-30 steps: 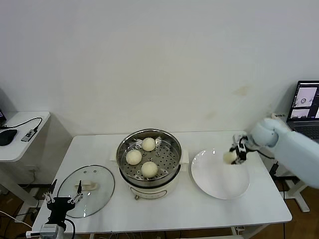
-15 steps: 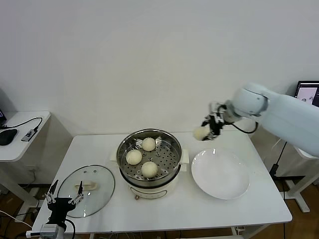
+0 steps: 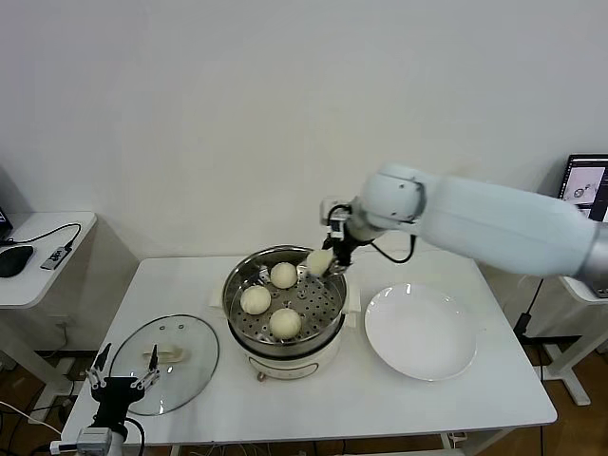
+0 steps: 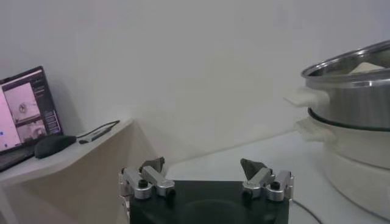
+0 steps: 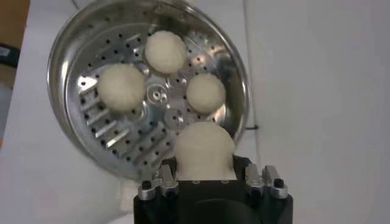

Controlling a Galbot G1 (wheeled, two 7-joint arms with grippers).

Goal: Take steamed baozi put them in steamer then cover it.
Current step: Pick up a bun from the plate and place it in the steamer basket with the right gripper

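The steel steamer [image 3: 285, 328] stands mid-table on its white base; three cream baozi [image 3: 284, 275] [image 3: 255, 299] [image 3: 285, 323] lie on its perforated tray. My right gripper [image 3: 325, 258] is shut on a fourth baozi [image 3: 319, 261] and holds it above the steamer's far right rim. In the right wrist view that baozi [image 5: 203, 150] sits between my jaws, over the rim, with the three others [image 5: 165, 51] [image 5: 121, 87] [image 5: 205, 92] on the tray below. My left gripper [image 3: 121, 382] is open and empty, low by the table's front left corner; it also shows in the left wrist view [image 4: 206, 173].
The glass lid [image 3: 163, 361] with a cream handle lies flat at the table's front left, beside my left gripper. A bare white plate [image 3: 420, 331] lies right of the steamer. A side table [image 3: 38, 256] stands at far left, a laptop [image 3: 581, 190] at far right.
My right gripper has carried the baozi up off the plate and leftward, from the plate's far right edge to above the steamer's right rim. The left arm has not moved.
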